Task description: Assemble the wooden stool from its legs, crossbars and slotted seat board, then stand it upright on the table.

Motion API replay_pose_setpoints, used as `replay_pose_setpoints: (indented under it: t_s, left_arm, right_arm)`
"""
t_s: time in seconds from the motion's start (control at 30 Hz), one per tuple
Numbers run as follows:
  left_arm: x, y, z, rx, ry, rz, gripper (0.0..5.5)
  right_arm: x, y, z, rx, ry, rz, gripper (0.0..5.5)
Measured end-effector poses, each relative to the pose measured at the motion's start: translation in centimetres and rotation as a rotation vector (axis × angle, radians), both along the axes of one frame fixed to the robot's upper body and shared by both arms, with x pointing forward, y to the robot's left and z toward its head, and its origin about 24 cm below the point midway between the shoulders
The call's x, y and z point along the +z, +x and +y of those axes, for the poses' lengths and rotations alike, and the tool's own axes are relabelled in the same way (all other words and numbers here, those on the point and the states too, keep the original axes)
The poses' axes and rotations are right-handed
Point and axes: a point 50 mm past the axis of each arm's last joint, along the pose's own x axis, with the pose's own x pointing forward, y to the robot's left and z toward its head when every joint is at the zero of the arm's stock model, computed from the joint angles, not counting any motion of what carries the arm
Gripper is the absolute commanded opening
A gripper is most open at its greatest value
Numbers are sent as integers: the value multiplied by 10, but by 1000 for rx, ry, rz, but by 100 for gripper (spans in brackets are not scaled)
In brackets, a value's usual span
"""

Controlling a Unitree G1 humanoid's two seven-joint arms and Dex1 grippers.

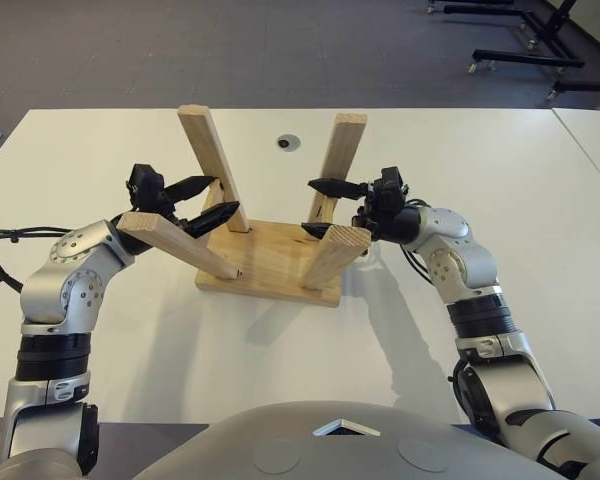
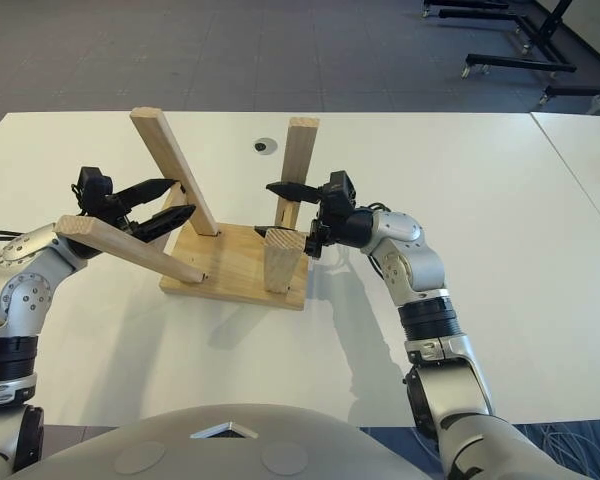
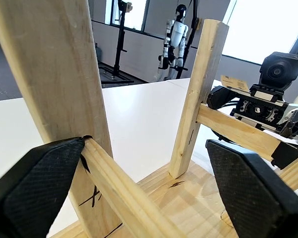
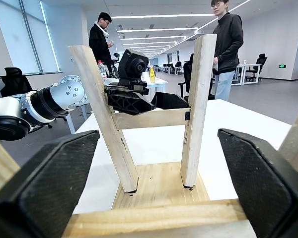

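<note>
Nearest the surface's point(image 1: 500, 160) near edge, the near left leg point(image 1: 175, 245) and near right leg point(image 1: 335, 255) slant up toward the camera from the seat board point(image 1: 280, 278). The board lies flat about midway between the near and far edges, so the stool point(image 1: 265, 255) sits upside down. Just behind those legs, the left gripper point(image 1: 223, 197) has its fingers apart, both over the left crossbar point(image 3: 119, 191), spread along its length. The right gripper point(image 1: 309, 206) is likewise spread wide along the right crossbar point(image 4: 159, 215), clamped on nothing. Beyond them stand the far left leg point(image 1: 212, 165) and far right leg point(image 1: 338, 165), seated in the board, and farther off a small round port point(image 1: 288, 142) is set in the surface toward the far edge. All four legs and both crossbars look to be in place, so the step in hand seems to be the turn-over. The next move calls for both grippers to back away from their crossbars, still open, then lift evenly, and rotate the stool onto its legs without racking the joints loose.
</note>
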Motion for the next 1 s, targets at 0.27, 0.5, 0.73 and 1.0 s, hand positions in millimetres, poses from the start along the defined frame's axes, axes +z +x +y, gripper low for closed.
replay_pose_setpoints:
  t_s: [0.27,0.5,0.73,1.0]
  left_arm:
    - [13,-8,-5,-21,-191,-57,449]
    - [59,-15,32,67,-174,-260,449]
    - [30,-59,68,79,117,-170,449]
    - [-3,-73,79,-20,446,-54,449]
  right_arm:
    - [43,11,-33,-69,362,26,438]
    - [90,-6,-61,-55,512,-45,438]
    - [50,-34,-123,-400,206,46,438]
    - [4,-42,-123,-549,-269,83,438]
